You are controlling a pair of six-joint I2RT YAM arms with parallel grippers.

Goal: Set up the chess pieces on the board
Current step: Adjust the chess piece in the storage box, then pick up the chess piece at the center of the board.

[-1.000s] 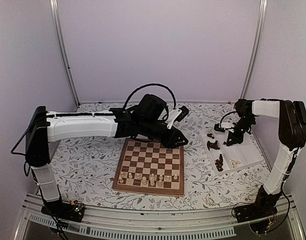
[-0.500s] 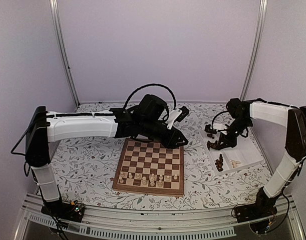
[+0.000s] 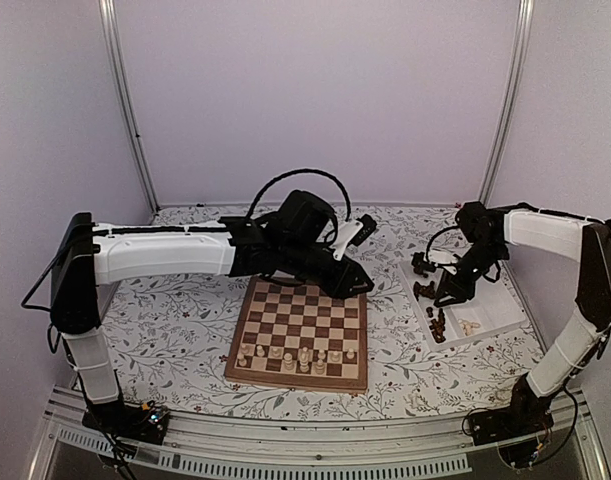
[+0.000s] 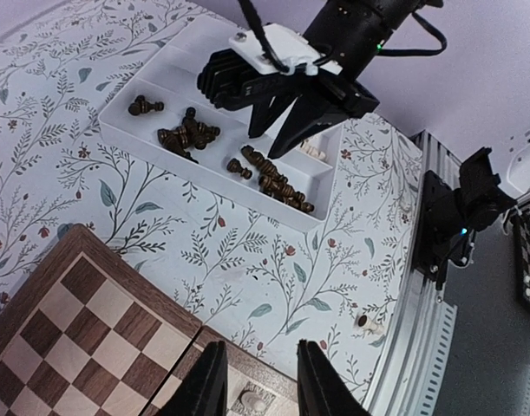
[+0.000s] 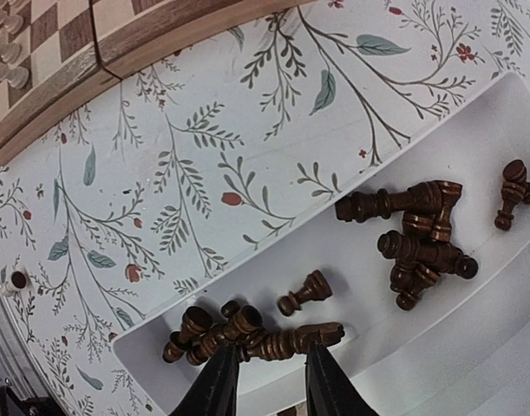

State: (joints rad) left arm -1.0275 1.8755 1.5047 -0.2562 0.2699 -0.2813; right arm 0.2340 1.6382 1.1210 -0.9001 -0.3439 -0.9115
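The board [image 3: 300, 325] lies in the lower middle of the top view. Only its bottom part is filled: a line of pale pieces [image 3: 295, 355] stands near the bottom edge. The other squares look bare, and no dark piece is on the board yet.

The dark pieces [image 5: 421, 253] lie tipped over in heaps in the white tray [image 3: 495, 305], at the right of the top view. A few pale ones [image 3: 470, 326] lie in there too. So I think the job has only begun, and most pieces are not yet on the board.

The right hand [image 5: 271, 381] hangs low over the tray. Its fingers are apart with nothing between them, and one dark piece [image 5: 291, 340] lies just past the tips. The left hand [image 4: 266, 381] hovers by the top right corner of the board. Its fingers are apart too, and it holds nothing.
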